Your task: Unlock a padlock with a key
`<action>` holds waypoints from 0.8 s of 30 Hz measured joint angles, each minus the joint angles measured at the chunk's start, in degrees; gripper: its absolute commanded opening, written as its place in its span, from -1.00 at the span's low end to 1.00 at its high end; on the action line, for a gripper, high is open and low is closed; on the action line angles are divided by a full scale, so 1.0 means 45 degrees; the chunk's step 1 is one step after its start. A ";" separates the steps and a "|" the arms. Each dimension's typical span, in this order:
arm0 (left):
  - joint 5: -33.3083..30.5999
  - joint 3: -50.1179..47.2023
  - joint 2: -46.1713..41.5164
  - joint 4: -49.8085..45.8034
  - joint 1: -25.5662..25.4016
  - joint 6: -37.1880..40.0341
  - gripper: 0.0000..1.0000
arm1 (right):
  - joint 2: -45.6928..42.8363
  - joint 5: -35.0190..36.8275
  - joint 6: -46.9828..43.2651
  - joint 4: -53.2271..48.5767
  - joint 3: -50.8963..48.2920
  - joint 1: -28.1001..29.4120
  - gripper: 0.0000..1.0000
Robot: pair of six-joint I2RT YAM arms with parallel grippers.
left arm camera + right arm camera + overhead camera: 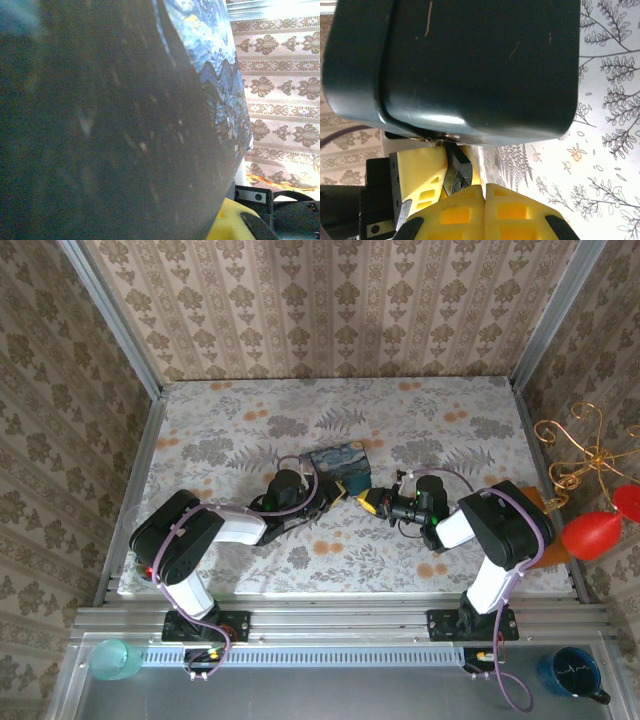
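Closure shows on the right end effector (484, 196): its 2 yellow fingers (470, 200) meet, though whether a key lies between them I cannot tell. Just past their tips a tiny dark-bodied padlock (458, 171), as I judge it, sits by the edge of the blue swirl-painted rectangular tin (340, 466) on the floral-patterned desk (250, 430). Whether the left end effector (335, 496) grips anything, I cannot tell. Steady the lock, line up squarely, advance slowly.

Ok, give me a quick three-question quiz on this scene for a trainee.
1. True or false: the right tool's fingers are pressed together.
2. The mug in the near right corner is: A red, B dark blue, C yellow?
3. Fill in: the tin's painted lid is mostly ____.
Key: 1 true; 2 B; 3 blue.
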 measured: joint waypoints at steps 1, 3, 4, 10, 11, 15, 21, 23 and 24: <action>-0.0010 -0.0010 0.0000 0.0019 0.0000 -0.0053 -0.95 | 0.0063 0.0078 0.0063 0.0078 0.0039 -0.0005 -1.00; -0.0005 -0.0019 0.0000 0.0107 -0.0034 -0.0107 -0.95 | 0.0131 0.0189 0.0180 0.0151 0.0141 0.0000 -1.00; -0.0049 -0.0019 -0.0024 0.0121 -0.0058 -0.0136 -0.96 | 0.0131 0.0199 0.0248 0.0194 0.0151 -0.0015 -1.00; -0.0170 -0.0019 -0.0049 0.0291 -0.0083 -0.0393 -0.96 | 0.0131 0.0233 0.0408 0.0214 0.0238 -0.0034 -1.00; -0.0204 -0.0019 -0.0049 0.0325 -0.0083 -0.0418 -0.96 | 0.0131 0.0262 0.0413 0.0209 0.0272 -0.0034 -1.00; -0.0384 -0.0019 -0.0049 0.0452 -0.0087 -0.0437 -0.97 | 0.0131 0.0452 0.0413 0.0204 0.0364 0.0015 -1.00; -0.0529 -0.0019 -0.0049 0.0476 -0.0107 -0.0476 -0.98 | 0.0131 0.0680 0.0418 0.0209 0.0364 0.0092 -1.00; -0.0549 -0.0019 -0.0049 0.0481 -0.0117 -0.0476 -0.99 | 0.0131 0.0748 0.0452 0.0214 0.0364 0.0117 -1.00; -0.0563 -0.0019 -0.0049 0.0476 -0.0121 -0.0476 -0.99 | 0.0131 0.0777 0.0461 0.0214 0.0364 0.0136 -1.00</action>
